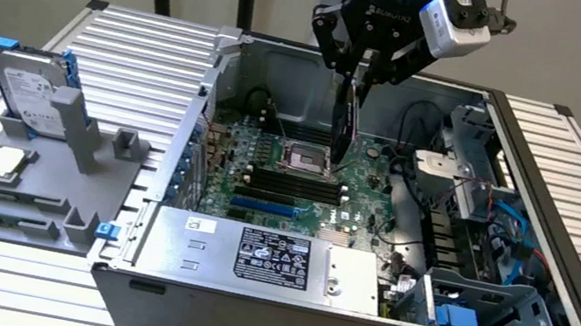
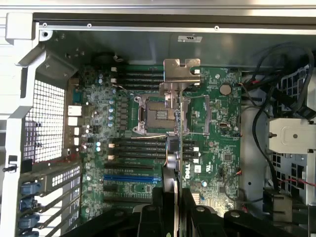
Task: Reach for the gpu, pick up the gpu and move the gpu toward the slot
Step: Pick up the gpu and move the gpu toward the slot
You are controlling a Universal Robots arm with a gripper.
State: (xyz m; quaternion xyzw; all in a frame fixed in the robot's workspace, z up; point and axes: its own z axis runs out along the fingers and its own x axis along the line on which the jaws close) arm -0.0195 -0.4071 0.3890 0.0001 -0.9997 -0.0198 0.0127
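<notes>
Above the open computer case [image 1: 225, 63], my arm hangs with the wrist pointing straight down over the motherboard [image 1: 299, 184]. The gripper [image 1: 354, 81] has its jaws closed narrow on the top edge of the gpu [image 1: 345, 128], which hangs on edge, lifted free, above the CPU socket [image 2: 157, 114]; its metal bracket [image 2: 178, 75] points toward the case's far wall. I judge that the carry step is in hand. The next move calls for careful alignment with the blue slot [image 2: 132, 176], nearer the case's power supply [image 1: 263, 256].
</notes>
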